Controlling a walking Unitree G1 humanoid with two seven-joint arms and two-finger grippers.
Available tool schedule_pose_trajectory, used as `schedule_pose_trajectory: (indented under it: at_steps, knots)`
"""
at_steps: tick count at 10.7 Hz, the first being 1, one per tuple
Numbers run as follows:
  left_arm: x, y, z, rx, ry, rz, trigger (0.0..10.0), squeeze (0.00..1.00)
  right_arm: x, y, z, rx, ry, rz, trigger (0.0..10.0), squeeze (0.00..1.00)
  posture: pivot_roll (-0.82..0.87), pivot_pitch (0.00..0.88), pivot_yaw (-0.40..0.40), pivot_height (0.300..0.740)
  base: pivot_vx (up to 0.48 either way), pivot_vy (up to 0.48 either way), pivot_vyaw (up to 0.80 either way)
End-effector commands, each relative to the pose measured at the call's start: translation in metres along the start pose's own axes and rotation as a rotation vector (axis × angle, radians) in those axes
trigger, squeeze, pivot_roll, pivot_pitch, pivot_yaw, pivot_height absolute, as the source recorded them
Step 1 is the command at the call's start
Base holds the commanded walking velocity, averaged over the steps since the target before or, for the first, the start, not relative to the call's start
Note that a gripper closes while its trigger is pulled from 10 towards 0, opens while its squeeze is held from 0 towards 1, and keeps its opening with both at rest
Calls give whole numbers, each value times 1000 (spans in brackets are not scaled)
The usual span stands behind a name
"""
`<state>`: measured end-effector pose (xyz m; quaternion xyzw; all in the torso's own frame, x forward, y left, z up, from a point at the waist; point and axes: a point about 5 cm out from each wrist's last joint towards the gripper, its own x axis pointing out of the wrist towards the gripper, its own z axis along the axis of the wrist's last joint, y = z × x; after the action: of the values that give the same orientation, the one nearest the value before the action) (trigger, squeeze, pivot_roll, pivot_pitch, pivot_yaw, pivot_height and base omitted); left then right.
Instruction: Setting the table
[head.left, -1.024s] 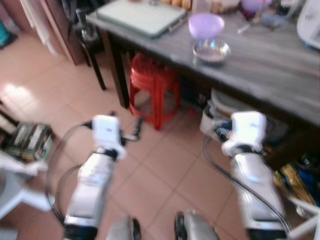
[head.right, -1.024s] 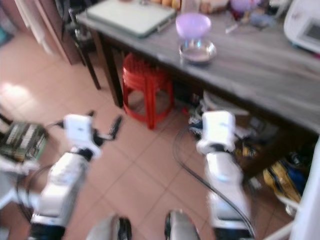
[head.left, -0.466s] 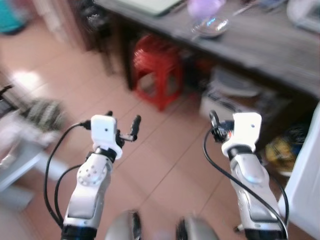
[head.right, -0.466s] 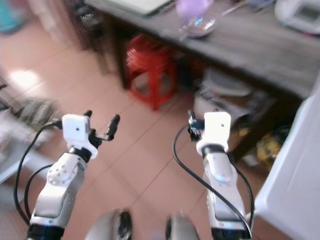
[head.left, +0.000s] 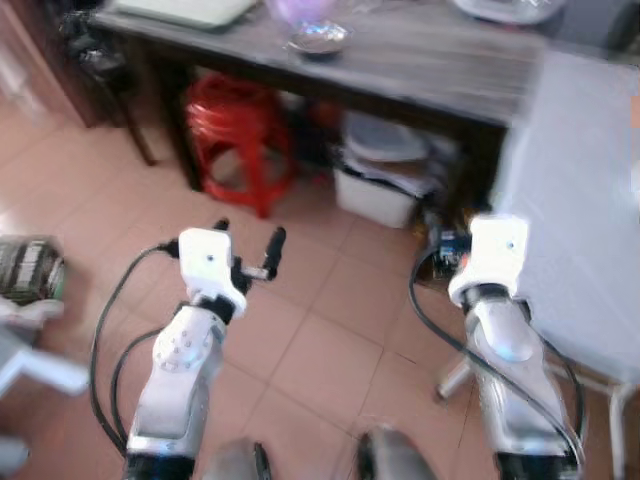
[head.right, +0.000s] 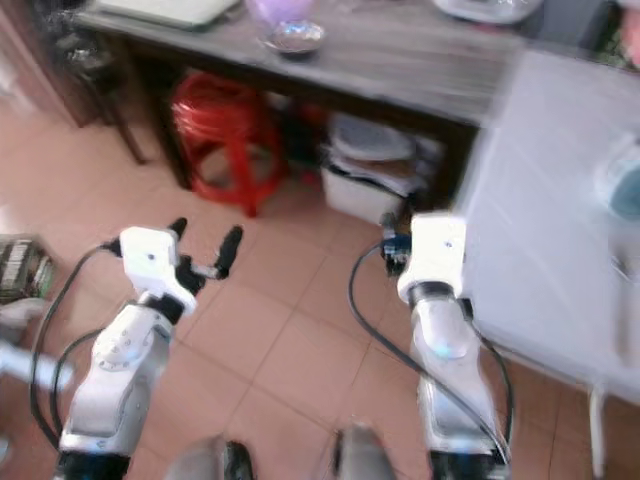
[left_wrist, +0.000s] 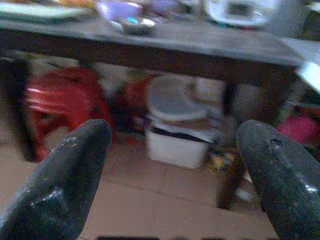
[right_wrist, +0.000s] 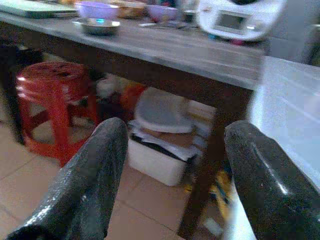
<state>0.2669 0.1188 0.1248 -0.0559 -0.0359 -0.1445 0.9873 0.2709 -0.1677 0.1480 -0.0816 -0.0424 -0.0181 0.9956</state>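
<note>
A steel bowl (head.left: 318, 40) and a purple bowl (head.left: 300, 10) sit on the dark grey wooden table (head.left: 420, 70) ahead, beside a pale green tray (head.left: 190, 10) at its left end. My left gripper (head.left: 248, 248) is held over the tiled floor, open and empty, and the left wrist view has its fingers (left_wrist: 55, 185) wide apart. My right gripper (right_wrist: 170, 170) is open and empty too, pointing under that table. A white table (head.left: 580, 180) stands at my right, close to the right arm (head.left: 498, 255).
Stacked red stools (head.left: 235, 130) and a white lidded bin (head.left: 385, 175) stand under the grey table. A white appliance (right_wrist: 235, 20) rests on its far end. A teal object (head.right: 625, 190) lies on the white table. A grey chair part (head.left: 25, 350) is at my left.
The whole view has swung right: the grey table slid left and farther off, and the white table came in at the right. Both arms keep their pose, grippers still open.
</note>
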Motion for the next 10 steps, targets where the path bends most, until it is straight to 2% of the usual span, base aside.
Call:
schedule_pose_trajectory:
  at_steps: [1,3,4,10]
  knots:
    - [1,-1,2,5,-4,-14,10000,0,1,-2,5,3,-22,-20,10000,0,-77,173,33,740,0,0,-800]
    - [1,-2,3,0,-8,-20,10000,0,2,1,6,5,-31,-15,10000,0,-77,174,34,740,0,0,-800]
    - [1,-2,3,-2,-8,-21,10000,0,2,1,7,5,-40,-9,10000,0,-77,174,31,740,0,0,0]
    - [1,-3,2,3,-8,-37,10000,0,4,1,8,0,-50,-10,10000,0,-77,166,29,740,0,-391,0]
